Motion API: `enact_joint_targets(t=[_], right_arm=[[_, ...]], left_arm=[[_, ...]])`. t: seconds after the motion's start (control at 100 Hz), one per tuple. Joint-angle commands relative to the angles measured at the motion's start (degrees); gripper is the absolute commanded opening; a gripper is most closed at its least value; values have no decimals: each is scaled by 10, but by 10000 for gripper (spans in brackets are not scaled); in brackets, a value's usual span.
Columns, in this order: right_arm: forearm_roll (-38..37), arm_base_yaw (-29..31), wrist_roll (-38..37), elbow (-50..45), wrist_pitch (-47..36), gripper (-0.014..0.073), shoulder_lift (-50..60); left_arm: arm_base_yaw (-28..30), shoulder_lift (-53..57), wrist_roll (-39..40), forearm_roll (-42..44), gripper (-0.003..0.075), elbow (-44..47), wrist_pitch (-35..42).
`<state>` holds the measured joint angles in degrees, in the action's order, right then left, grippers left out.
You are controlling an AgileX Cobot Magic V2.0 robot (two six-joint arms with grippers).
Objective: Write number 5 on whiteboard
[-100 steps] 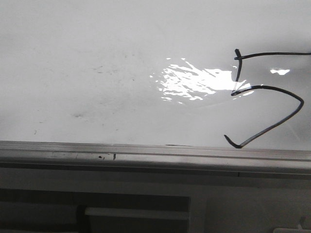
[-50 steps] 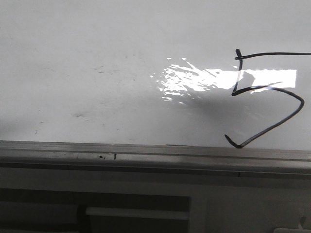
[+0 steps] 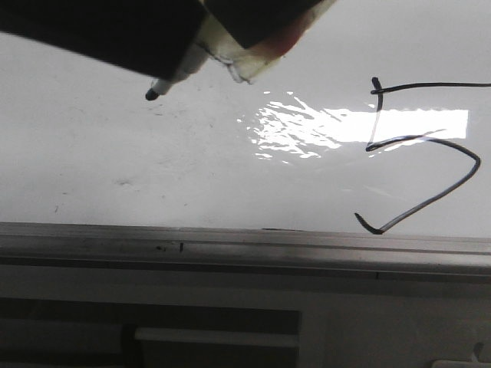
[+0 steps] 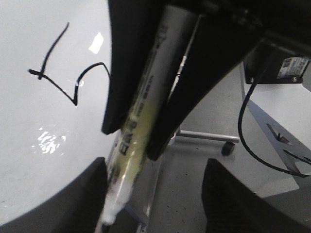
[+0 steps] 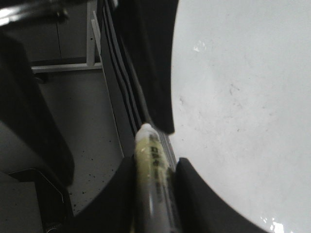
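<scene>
- The 5 (image 3: 418, 153) is drawn in black on the right side of the whiteboard (image 3: 115, 153), so the writing looks done.
- Left claw (image 4: 136, 138) grips a pen (image 4: 141, 107).
- Right claw (image 5: 153, 167) grips a pen (image 5: 153, 165) too.

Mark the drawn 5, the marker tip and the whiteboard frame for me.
number 5 (image 3: 453, 182), front view, on its belly stroke.
marker tip (image 3: 151, 95), front view, on the black nib.
whiteboard frame (image 3: 245, 239), front view, on the lower metal edge.

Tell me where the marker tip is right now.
In the front view the marker tip hangs at the upper left over the whiteboard, well left of the number 5 and the glare patch.
</scene>
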<state>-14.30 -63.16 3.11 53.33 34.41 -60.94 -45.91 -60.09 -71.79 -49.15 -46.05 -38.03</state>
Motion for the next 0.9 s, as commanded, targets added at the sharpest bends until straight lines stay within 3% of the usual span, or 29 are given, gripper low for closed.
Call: enact_joint_targets(t=[0.0,0.2,0.46,0.68,0.78,0.89], right_arm=[[8,-3,6,19,-41,-71,6],[18,-3,6,19,-34,-71,6],[20,-3,6,19,-32,-71,6],[20,-3,6,19,-32,-62,6],[20,-3,6,19,-31,64,6],[20,-3,6,26,-31,360,16]], left_arm=[[-16,-15,-3,-29,386,-22,35],[-22,-38,-3,-32,344,-22,88],[-22,-39,-3,-35,-23,-22,87],[-22,-40,-3,-35,-20,-22,85],[-22,-40,-3,-35,-20,-22,85],[-22,-40,-3,-35,-20,-22,84]])
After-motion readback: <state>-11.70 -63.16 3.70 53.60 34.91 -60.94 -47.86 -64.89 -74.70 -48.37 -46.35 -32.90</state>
